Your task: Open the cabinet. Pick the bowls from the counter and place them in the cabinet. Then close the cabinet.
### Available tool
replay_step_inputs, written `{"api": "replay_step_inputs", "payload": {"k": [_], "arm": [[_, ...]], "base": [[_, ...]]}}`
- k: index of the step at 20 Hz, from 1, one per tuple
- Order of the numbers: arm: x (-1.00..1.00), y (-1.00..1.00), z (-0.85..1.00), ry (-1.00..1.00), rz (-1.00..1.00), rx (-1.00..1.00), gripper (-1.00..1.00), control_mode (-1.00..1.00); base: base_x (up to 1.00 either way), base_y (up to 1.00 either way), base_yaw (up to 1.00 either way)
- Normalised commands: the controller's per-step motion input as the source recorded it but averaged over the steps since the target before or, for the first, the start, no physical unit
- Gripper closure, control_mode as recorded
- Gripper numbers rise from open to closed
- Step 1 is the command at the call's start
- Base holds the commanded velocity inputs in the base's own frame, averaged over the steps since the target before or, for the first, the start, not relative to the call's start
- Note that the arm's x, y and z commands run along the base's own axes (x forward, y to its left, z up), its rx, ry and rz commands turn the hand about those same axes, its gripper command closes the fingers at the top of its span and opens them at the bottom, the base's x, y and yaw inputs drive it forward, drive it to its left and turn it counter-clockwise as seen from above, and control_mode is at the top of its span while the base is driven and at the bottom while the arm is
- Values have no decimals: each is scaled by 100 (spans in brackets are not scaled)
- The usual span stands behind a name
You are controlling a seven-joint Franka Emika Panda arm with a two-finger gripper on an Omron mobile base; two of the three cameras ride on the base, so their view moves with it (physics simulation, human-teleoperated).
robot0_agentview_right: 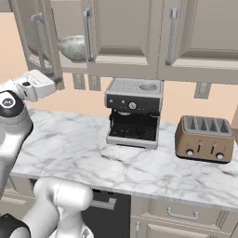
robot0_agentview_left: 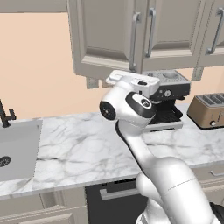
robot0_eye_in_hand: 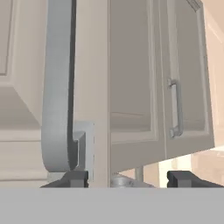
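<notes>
Arm (robot0_agentview_left: 144,153) raised from base, elbow bent, forearm reaching up and forward. White hand (robot0_agentview_left: 131,81) held level at top of reach. Gripper (robot0_eye_in_hand: 129,178) pointing forward; two dark fingertips (robot0_eye_in_hand: 186,178) apart, jaws partly open, nothing seen clamped between them.

Even, bright, diffuse rendered light; no single source can be made out. No clear shadow is cast under the cabinet (robot0_agentview_left: 131,35) onto the wall or beneath the coffee machine (robot0_agentview_right: 134,113) on the bench (robot0_agentview_right: 139,162). No glare. Hand view slightly soft close up; the handle (robot0_eye_in_hand: 59,87) looms large.
</notes>
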Motion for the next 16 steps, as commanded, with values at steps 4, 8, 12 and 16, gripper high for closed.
{"api": "replay_step_inputs", "payload": {"k": [4,8,12,16], "arm": [[78,-24,0,3,12,0,-100,-100],[83,-25,0,9,13,0,-100,-100],[71,-42,0,9,15,3,-100,-100],[63,-54,0,7,20,10,-100,-100]], "base": [[0,0,0],[0,0,0],[0,0,0],[0,0,0]]}}
